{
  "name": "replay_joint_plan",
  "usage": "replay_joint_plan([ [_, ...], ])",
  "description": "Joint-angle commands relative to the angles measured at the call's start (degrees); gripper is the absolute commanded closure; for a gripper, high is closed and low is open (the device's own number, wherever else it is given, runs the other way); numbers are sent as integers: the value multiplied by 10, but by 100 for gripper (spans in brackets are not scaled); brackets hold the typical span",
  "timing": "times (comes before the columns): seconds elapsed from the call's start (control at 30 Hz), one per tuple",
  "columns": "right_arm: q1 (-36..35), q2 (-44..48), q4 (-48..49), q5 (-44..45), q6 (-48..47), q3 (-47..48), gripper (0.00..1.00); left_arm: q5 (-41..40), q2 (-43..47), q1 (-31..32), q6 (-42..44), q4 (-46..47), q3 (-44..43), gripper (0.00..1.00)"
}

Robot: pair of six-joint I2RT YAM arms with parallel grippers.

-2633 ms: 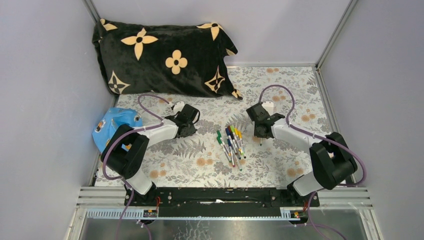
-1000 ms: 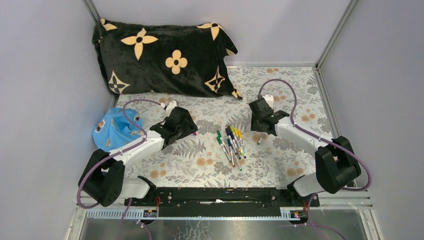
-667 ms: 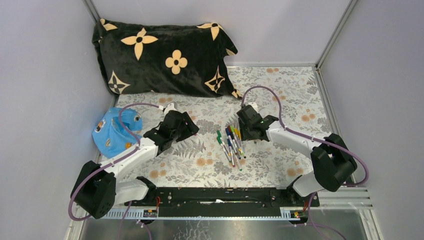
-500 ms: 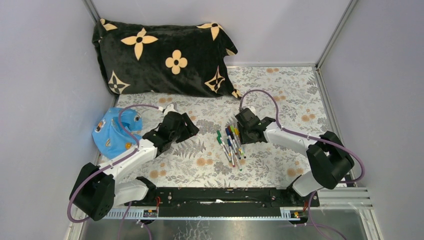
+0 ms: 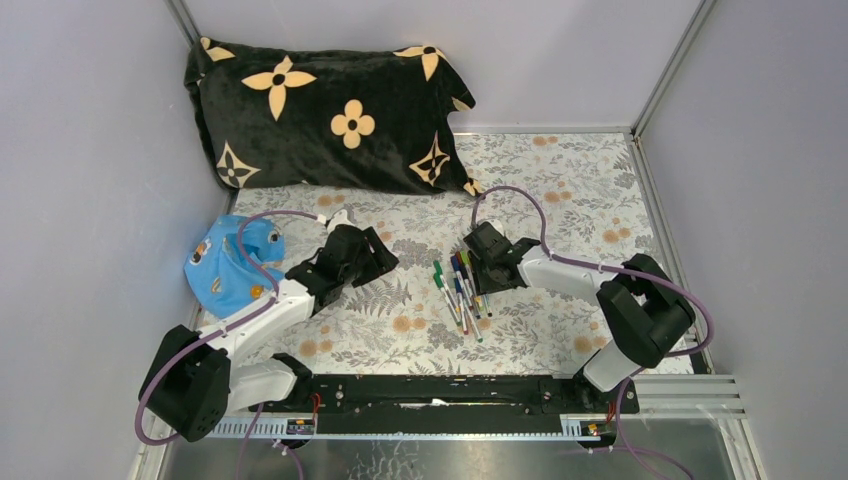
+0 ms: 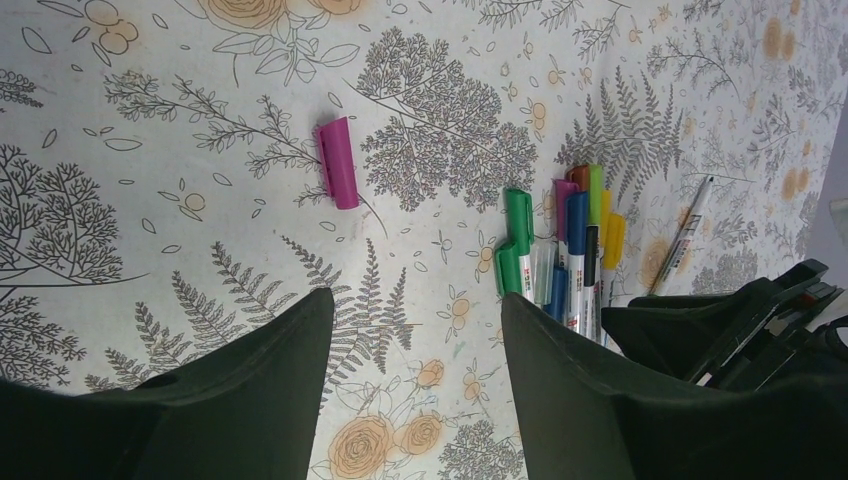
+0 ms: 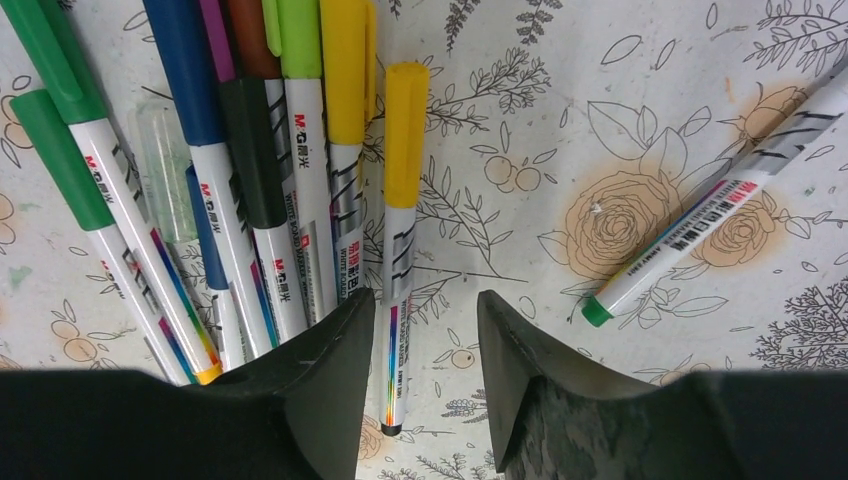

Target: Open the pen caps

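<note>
Several pens (image 5: 461, 285) with white-grey barrels lie bunched on the floral cloth. Their pen caps are on: green (image 7: 55, 150), blue (image 7: 180, 70), black, lime and yellow (image 7: 343, 70). My right gripper (image 7: 428, 310) (image 5: 481, 274) hangs open over the bunch's right edge. The barrel of a yellow-capped pen (image 7: 405, 120) lies between its fingers, close to the left one. An uncapped pen (image 7: 720, 200) lies apart to the right. My left gripper (image 6: 415, 310) (image 5: 378, 260) is open over bare cloth. A loose purple cap (image 6: 337, 163) lies ahead of it, left of the pens (image 6: 560, 250).
A black pillow (image 5: 330, 110) with tan flowers fills the back left. A blue fabric item (image 5: 225, 260) lies at the left edge by the left arm. Grey walls close the table (image 5: 560, 180) on three sides.
My right gripper has moved left, away from the lone uncapped pen and onto the right edge of the bunch. The left arm has stayed still over the last half second.
</note>
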State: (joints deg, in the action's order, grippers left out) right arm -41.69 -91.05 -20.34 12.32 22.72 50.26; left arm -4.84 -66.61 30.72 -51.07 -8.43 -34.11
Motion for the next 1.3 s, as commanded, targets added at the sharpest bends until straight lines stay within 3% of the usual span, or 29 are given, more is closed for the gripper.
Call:
replay_joint_plan([
  [0.0, -8, -7, 9, 2, -1, -3, 51, 8, 7, 1, -4, 32, 9, 31],
  [0.2, -8, -18, 7, 7, -1, -6, 52, 7, 7, 1, -4, 33, 10, 31],
  [0.37, -12, -30, 8, 6, 3, -12, 59, 6, 6, 1, -6, 34, 11, 31],
  [0.47, -16, -34, 15, 5, 10, -23, 70, 7, 6, 1, -8, 34, 10, 31],
  [0.57, -21, -32, 16, 3, 15, -30, 90, 13, 6, 1, -13, 35, 6, 31],
  [0.73, -25, 0, 11, 3, 21, -32, 100, 43, 2, 1, -13, 48, -3, 29],
  [1.03, -54, 78, -19, -8, 26, 8, 100, 130, -20, 6, -52, 136, 10, 25],
  [1.27, -95, 91, -31, -13, 37, 41, 100, 137, -67, 46, -80, 168, -15, 25],
])
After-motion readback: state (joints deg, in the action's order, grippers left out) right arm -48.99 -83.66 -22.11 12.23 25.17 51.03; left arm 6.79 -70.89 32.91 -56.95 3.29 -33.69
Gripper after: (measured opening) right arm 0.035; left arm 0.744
